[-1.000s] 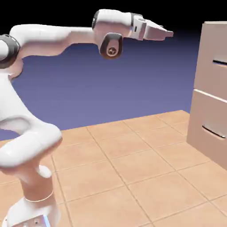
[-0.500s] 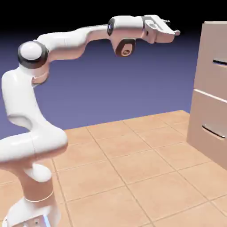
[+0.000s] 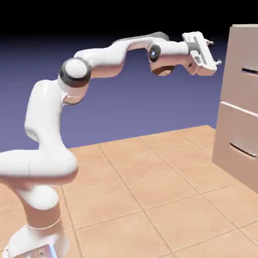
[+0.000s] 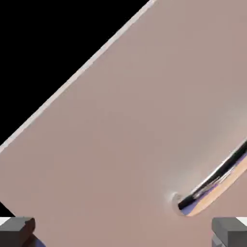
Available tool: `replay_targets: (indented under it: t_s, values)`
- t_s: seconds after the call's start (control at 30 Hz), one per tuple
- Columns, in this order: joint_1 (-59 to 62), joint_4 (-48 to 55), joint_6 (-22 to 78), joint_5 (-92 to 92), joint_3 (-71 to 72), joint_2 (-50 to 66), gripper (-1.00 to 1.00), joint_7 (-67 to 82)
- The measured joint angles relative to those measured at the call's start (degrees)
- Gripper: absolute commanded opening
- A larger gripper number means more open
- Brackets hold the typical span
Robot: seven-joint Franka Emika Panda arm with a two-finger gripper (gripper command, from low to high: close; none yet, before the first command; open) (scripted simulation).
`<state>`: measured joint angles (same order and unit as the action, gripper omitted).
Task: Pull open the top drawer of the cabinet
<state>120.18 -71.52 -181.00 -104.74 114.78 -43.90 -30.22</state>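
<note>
The cabinet (image 3: 241, 108) is standing with both drawers shut. The gripper (image 3: 213, 53) is hanging wide open, gripping nothing, just short of the top drawer (image 3: 243, 70), its handle (image 4: 214, 179) lying apart from the fingertips (image 4: 230, 229).

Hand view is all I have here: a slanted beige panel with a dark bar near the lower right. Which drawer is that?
Observer: The exterior view shows the gripper level with the top drawer, so that bar is the upper handle.
Operator: Is the hand touching the cabinet?
Observer: No, a gap shows between the fingers and the cabinet.
Operator: Is the drawer out at all?
Observer: Both fronts look flush, including the lower drawer.
</note>
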Motion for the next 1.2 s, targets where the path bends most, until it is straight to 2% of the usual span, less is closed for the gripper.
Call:
replay_targets:
  t_s: [0.5,0.57,1.2]
  values:
    - [31.1,23.1,-1.8,-27.0,29.6,-2.9,0.00,3.2]
    - [32.1,23.8,-1.9,-27.8,30.5,-3.0,0.00,3.3]
    - [37.6,34.0,-0.1,13.6,28.2,-13.8,0.00,-44.1]
